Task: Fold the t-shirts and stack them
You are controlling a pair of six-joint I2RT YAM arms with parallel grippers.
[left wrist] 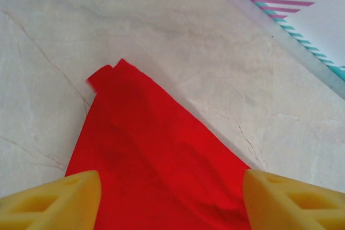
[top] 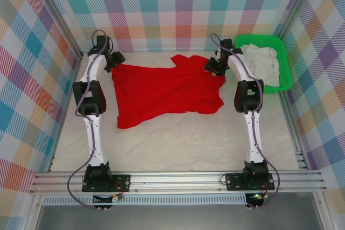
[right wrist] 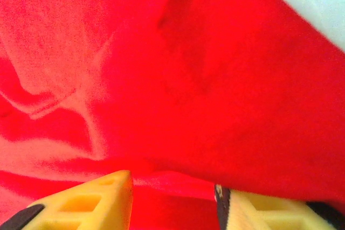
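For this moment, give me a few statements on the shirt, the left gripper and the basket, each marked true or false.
1. The red shirt lies spread on the table. True.
2. The left gripper is shut on the shirt. False: its jaws stand wide open, and a corner of the shirt lies flat on the table between them.
3. The green basket holds a pale cloth. True.
4. The basket stands beside the left arm. False: it stands at the far right corner, beside the right arm.
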